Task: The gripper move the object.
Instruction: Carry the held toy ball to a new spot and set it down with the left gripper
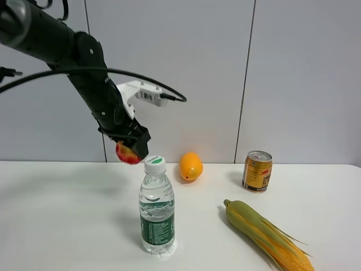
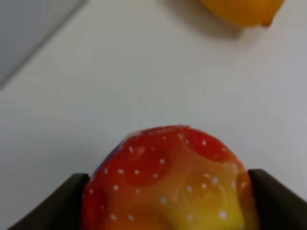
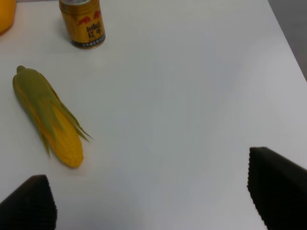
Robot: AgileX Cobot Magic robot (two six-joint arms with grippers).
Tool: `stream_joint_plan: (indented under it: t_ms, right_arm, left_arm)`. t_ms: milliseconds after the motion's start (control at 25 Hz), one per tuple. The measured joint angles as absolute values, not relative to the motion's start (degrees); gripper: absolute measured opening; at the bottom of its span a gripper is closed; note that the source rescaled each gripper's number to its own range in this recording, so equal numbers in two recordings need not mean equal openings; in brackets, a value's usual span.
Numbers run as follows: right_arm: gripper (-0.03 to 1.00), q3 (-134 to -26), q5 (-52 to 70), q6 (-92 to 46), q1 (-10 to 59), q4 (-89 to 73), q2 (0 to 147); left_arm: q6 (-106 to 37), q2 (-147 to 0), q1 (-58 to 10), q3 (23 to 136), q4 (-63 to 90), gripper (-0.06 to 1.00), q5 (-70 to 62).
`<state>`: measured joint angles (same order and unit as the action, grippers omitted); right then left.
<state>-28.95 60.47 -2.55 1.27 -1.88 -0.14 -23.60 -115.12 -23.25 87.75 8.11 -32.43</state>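
My left gripper [image 1: 133, 148] is shut on the red-and-yellow apple [image 1: 127, 154] and holds it in the air above the table, just behind and left of the water bottle's cap. In the left wrist view the apple [image 2: 170, 184] fills the lower middle between the two black fingers [image 2: 53, 206]. My right gripper [image 3: 153, 201] is open and empty, with its two black fingertips [image 3: 276, 184] wide apart above bare table; it is out of the exterior high view.
A water bottle [image 1: 156, 206] stands at front centre. An orange oval fruit [image 1: 190, 166] lies behind it near the wall; it also shows in the left wrist view [image 2: 242, 10]. A gold can [image 1: 257, 171] [image 3: 82, 24] and a corn cob [image 1: 268, 234] [image 3: 47, 117] sit to the right.
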Motion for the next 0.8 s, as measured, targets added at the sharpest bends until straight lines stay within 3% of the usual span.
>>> stream_joint_plan:
  t_ms: [320, 800]
  right_arm:
    - [1.0, -29.0, 60.5, -2.5, 1.3, -1.9, -0.1]
    - [1.0, -29.0, 60.5, -2.5, 1.3, -1.9, -0.1]
  left_arm:
    - [-24.4, -104.8, -28.7, 87.8, 8.0, 0.01, -31.7]
    - [-24.5, -107.1, -39.3, 96.1, 9.3, 0.01, -31.0]
